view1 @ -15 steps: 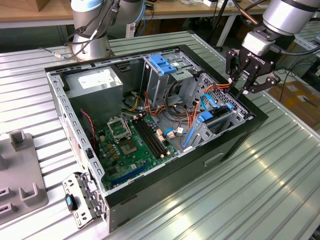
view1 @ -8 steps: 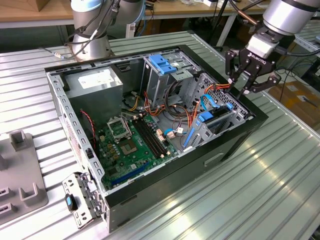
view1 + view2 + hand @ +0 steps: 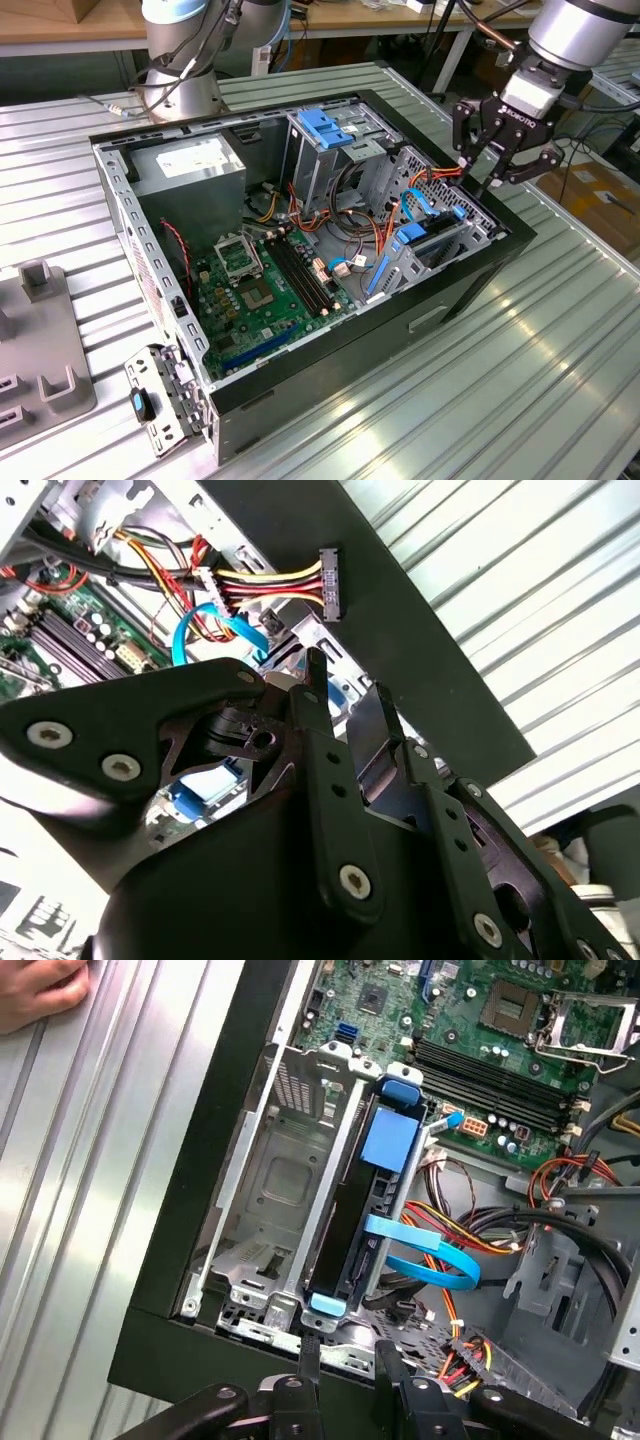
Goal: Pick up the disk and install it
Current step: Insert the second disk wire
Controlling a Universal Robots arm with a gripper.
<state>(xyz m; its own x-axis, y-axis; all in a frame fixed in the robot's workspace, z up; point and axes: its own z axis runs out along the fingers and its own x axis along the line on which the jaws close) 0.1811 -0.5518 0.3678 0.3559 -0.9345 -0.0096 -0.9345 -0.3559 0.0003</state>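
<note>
The disk (image 3: 352, 1222) stands on edge in a drive bay at the corner of the open computer case (image 3: 470, 290), its blue plastic carrier (image 3: 388, 1140) around it. It also shows in the exterior view as a dark slab with blue parts (image 3: 428, 245). My gripper (image 3: 482, 172) hangs just above that corner of the case, on the exterior view's right, apart from the disk. Its two black fingers (image 3: 310, 1355) sit close together with a narrow gap and nothing between them in both wrist views (image 3: 345, 685).
A blue flat cable (image 3: 430, 1255) and coloured power wires (image 3: 270, 580) run beside the bay. Inside the case are the motherboard (image 3: 265, 290), a grey power-supply box (image 3: 190, 165) and a metal cage with a blue top (image 3: 325, 130). A person's hand (image 3: 40, 990) rests on the ribbed table.
</note>
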